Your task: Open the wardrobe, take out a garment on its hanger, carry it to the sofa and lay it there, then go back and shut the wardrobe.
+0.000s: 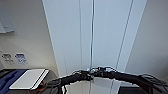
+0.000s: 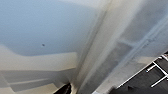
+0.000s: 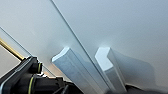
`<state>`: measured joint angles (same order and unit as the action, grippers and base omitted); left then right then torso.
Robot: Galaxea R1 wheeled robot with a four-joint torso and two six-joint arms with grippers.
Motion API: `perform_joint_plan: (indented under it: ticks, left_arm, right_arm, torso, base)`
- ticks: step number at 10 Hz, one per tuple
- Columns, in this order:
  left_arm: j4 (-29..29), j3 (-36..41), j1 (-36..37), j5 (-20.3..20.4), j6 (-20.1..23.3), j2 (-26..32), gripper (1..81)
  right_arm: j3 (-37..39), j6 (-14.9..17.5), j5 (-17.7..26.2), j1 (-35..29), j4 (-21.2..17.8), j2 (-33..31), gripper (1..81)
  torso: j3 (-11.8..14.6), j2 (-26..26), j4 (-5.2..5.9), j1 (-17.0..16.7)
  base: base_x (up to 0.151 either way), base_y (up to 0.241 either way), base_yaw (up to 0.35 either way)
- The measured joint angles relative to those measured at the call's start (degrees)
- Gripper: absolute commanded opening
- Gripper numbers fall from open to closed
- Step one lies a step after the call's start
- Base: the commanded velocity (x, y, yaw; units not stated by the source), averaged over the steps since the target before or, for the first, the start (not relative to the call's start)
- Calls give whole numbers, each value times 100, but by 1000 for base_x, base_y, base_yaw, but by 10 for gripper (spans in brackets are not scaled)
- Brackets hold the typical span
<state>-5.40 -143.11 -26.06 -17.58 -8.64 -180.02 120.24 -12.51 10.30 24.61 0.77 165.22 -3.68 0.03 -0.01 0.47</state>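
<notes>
The tall white wardrobe [image 1: 100, 32] stands right in front of me, its two doors shut along a centre seam. Whatever is inside, garment and hanger included, is hidden behind the doors. Both dark arms reach in to the seam at handle height: my left gripper [image 1: 86, 75] comes from the left and my right gripper [image 1: 97, 70] from the right, close together. The right wrist view shows the pair of white handles [image 3: 68, 66] [image 3: 107, 65] close up, one on each side of the seam. In the left wrist view, the white door panel [image 2: 50, 32] is very near.
A white flat board [image 1: 28, 78] lies on a dark surface at the lower left, beside something blue [image 1: 8, 78]. Small signs [image 1: 20, 58] sit on the pale wall left of the wardrobe. A dark rack with white bars [image 2: 157, 72] is low beside the wardrobe.
</notes>
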Motion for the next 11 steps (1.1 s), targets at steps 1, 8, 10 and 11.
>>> perform_joint_plan:
  ticks: [1,8,10,11]
  left_arm:
    - [-2,2,0,0,-1,0,811]
    - [-407,1579,-37,-116,-4,712,811]
    - [-490,2477,-111,-215,-6,1215,811]
    - [-521,2985,-169,-223,-6,1519,811]
  right_arm:
    - [-50,0,-7,0,2,-22,811]
    - [-935,46,-380,195,20,-535,811]
    - [-1167,52,-461,240,30,-670,811]
    - [-1437,69,-503,297,33,-827,811]
  torso:
    - [0,0,0,0]
    - [-2,0,0,9]
    - [-5,0,0,15]
    - [-5,0,0,17]
  base:
    - [0,0,0]
    - [0,0,0]
    - [0,0,0]
    - [0,0,0]
